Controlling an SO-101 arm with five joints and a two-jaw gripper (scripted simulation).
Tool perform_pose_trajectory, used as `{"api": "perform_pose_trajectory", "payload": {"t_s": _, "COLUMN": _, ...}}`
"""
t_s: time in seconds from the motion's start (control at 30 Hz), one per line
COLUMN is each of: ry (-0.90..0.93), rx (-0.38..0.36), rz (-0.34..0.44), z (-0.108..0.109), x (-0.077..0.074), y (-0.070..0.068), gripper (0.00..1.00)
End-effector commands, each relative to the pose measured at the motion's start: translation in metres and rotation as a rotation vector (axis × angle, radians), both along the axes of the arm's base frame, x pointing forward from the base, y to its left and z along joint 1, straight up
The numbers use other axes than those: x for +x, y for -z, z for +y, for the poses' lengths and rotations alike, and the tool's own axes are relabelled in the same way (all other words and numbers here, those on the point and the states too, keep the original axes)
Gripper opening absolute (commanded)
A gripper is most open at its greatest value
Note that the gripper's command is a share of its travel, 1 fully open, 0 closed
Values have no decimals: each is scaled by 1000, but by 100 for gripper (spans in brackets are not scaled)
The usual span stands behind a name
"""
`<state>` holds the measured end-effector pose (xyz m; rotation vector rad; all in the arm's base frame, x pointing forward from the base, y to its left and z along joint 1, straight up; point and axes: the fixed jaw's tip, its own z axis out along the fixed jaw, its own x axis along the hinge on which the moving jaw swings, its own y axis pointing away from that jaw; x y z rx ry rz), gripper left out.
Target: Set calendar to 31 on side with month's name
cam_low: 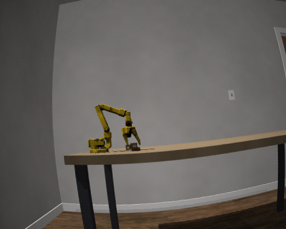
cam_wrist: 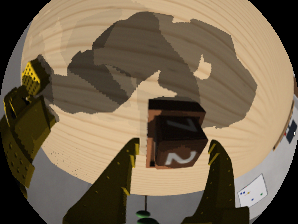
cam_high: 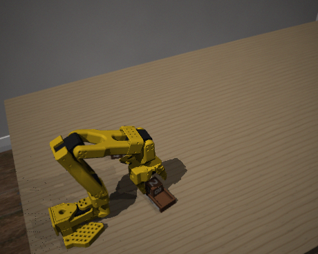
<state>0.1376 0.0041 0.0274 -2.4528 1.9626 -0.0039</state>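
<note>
One dark brown cube (cam_high: 153, 186) (cam_low: 134, 145) (cam_wrist: 180, 145) stands in one end of the small brown tray (cam_high: 165, 200) (cam_low: 135, 149) (cam_wrist: 149, 159). It shows a pale 2 on one face; another face looks like an 8 in the top view, and a dim 1 or 7 shows in the wrist view. The tray's other end is bare in the top view. My gripper (cam_high: 154, 185) (cam_low: 133, 144) (cam_wrist: 175, 142) is open, its fingertips low and either side of this cube, with no clear contact. A second cube (cam_high: 116, 157) (cam_low: 127, 147) lies outside the tray, partly hidden by the arm in the top view. The month's name is not readable.
The arm's yellow base (cam_high: 63, 215) (cam_low: 97, 145) stands on the wooden table (cam_high: 231, 121) (cam_low: 177, 149), left of the tray. The forearm passes above the second cube in the top view. The arm's shadow lies around the tray.
</note>
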Motion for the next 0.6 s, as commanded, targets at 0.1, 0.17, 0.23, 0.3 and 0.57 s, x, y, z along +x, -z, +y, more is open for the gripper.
{"api": "perform_pose_trajectory", "payload": {"t_s": 0.1, "ry": -2, "rx": 2, "rz": -16, "z": -1, "x": 2, "y": 0, "gripper": 35}}
{"api": "perform_pose_trajectory", "payload": {"t_s": 0.17, "ry": -2, "rx": 2, "rz": -16, "z": -1, "x": 2, "y": 0, "gripper": 35}}
{"api": "perform_pose_trajectory", "payload": {"t_s": 0.23, "ry": -2, "rx": 2, "rz": -16, "z": -1, "x": 2, "y": 0, "gripper": 35}}
{"api": "perform_pose_trajectory", "payload": {"t_s": 0.3, "ry": -2, "rx": 2, "rz": -16, "z": -1, "x": 3, "y": 0, "gripper": 34}}
{"api": "perform_pose_trajectory", "payload": {"t_s": 0.57, "ry": -2, "rx": 2, "rz": -16, "z": -1, "x": 5, "y": 0, "gripper": 31}}
